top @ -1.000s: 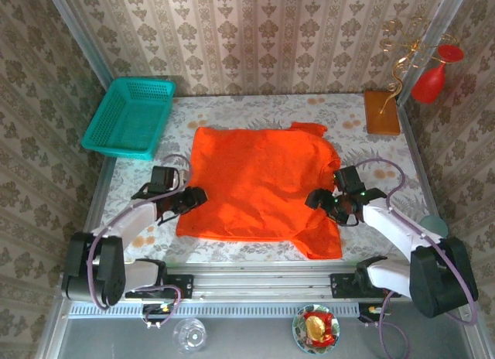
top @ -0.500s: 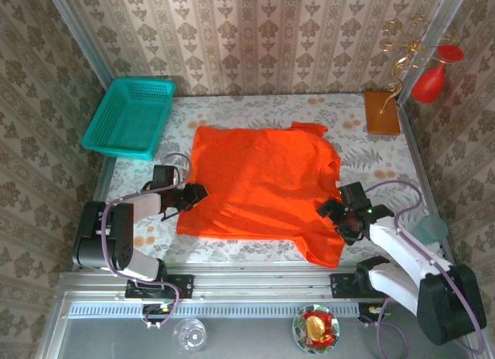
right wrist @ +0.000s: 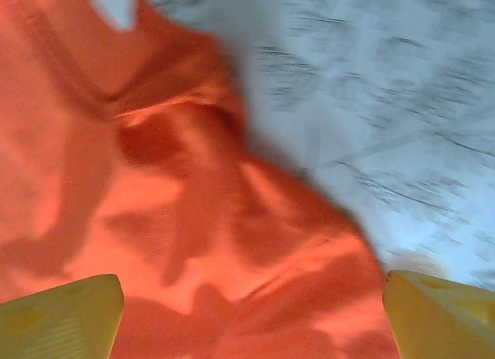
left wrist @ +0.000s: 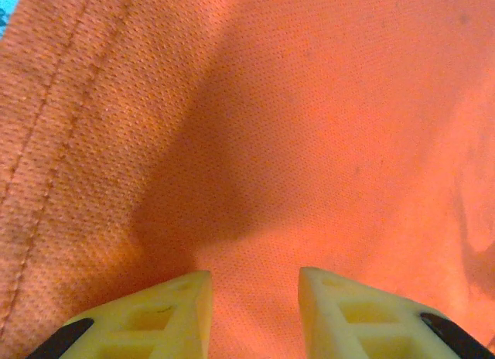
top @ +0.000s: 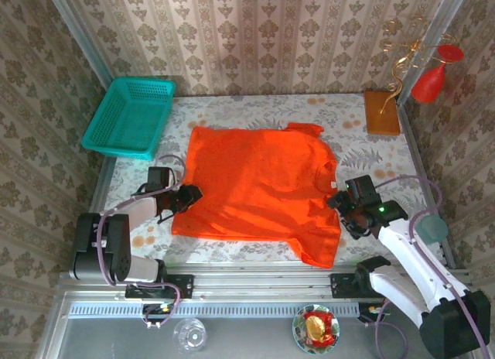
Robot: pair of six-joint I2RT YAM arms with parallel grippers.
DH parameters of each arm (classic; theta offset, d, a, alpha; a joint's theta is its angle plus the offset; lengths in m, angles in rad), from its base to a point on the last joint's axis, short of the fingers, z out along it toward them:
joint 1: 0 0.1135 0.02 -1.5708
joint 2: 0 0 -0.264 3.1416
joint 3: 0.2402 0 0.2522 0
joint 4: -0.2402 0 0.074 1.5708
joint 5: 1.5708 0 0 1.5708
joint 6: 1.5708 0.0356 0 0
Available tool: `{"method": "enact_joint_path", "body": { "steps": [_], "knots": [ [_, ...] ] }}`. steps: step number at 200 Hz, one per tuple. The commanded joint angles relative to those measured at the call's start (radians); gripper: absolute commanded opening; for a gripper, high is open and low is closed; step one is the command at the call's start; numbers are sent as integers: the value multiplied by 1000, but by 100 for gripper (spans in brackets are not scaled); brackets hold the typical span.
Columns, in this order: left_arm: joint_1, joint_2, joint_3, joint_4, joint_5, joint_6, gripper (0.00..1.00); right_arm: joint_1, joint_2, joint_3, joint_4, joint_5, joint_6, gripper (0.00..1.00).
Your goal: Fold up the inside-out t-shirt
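T-shirt (top: 255, 189) spread flat on worktop (top: 371, 154), unfolded; left gripper (top: 188, 195) partly apart over left edge, right gripper (top: 338, 203) wide apart above right edge, apparently stationed at opposite sides to lift and fold cloth across.

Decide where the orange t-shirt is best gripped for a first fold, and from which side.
Probably grip the t-shirt at its stitched hem, the straight left edge, coming in low from the left. It lies spread flat, so only an edge offers a lip to pinch; the middle is smooth cloth.
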Motion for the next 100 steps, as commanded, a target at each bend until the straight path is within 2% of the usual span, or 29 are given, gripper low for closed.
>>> {"method": "enact_joint_path", "body": {
  "steps": [1,14,34,43,69,100],
  "knots": [
    [6,-27,23,-74,-23,20,35,-2,68,-10,247,-129,-160,88],
    [7,-31,24,-87,-36,29,35,-21,138,-10,287,-143,-172,89],
    [12,-31,9,-82,-44,31,35,-70,274,-17,412,-273,-225,90],
    [13,-30,1,-77,-47,31,35,-82,335,-5,415,-286,-233,90],
    [28,-19,-16,-72,-49,34,36,-108,431,23,228,-78,-136,92],
    [53,-18,-42,-66,-56,36,36,-124,425,37,-18,117,6,93]
  ]
}}
